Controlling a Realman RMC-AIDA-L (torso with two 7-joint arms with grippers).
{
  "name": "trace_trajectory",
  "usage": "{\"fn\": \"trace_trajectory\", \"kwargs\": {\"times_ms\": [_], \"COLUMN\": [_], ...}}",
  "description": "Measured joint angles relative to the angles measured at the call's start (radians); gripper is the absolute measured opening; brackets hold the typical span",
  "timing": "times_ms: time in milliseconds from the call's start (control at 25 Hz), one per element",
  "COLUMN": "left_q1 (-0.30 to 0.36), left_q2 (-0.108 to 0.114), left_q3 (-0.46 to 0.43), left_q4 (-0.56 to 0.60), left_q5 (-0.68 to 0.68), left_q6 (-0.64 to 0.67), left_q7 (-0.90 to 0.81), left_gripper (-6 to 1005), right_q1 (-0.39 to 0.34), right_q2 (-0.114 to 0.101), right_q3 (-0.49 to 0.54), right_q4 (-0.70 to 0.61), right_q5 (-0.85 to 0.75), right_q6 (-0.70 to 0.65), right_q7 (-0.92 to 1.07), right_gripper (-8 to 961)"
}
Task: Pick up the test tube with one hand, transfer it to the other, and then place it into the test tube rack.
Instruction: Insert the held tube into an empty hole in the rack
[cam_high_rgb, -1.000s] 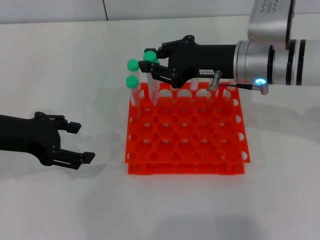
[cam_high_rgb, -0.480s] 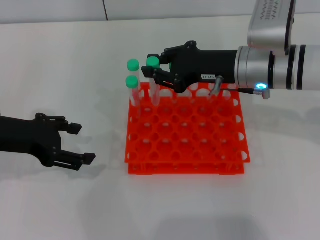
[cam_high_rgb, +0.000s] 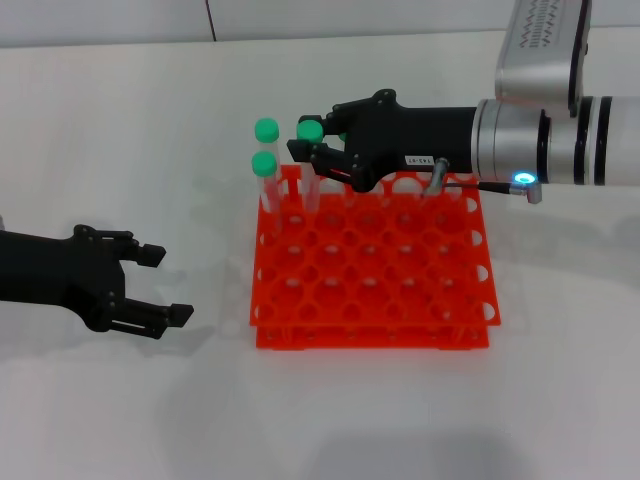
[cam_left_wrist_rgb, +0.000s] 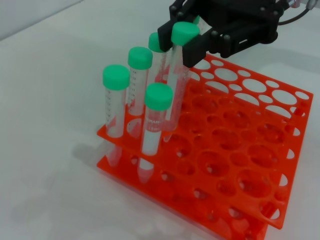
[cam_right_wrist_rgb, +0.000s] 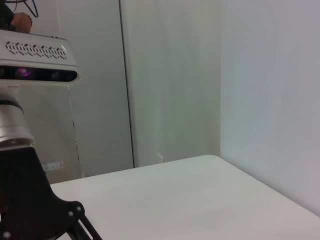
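Now your right gripper (cam_high_rgb: 318, 150) (the labelled one) clamps the test tube (cam_left_wrist_rgb: 175, 75) just under its green cap, its tip down in the test tube rack (cam_high_rgb: 400, 300) beside other capped tubes (cam_left_wrist_rgb: 131, 85); your left gripper (cam_high_rgb: 160, 285) hovers spread apart above the table (cam_high_rgb: 120, 120).

Change log: my right gripper (cam_high_rgb: 318, 150) has shifted toward 3 o'clock and slightly down; the test tube (cam_high_rgb: 310, 165) it grips moved along, sinking lower into the rack (cam_high_rgb: 370, 330).
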Motion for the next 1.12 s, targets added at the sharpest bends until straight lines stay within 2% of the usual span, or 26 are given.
{"fn": "trace_trajectory", "kwargs": {"times_ms": [1120], "left_q1": [-0.025], "left_q2": [0.0], "left_q3": [0.002], "left_q4": [-0.034], "left_q5": [0.002], "left_q6": [-0.012], "left_q7": [0.015], "left_gripper": [866], "right_q1": [0.013], "right_q2": [0.0], "right_q3": [-0.012], "right_q4": [0.04], "right_q5": [0.013], "right_q6": [0.014], "right_q7": [-0.007], "right_gripper": [262]}}
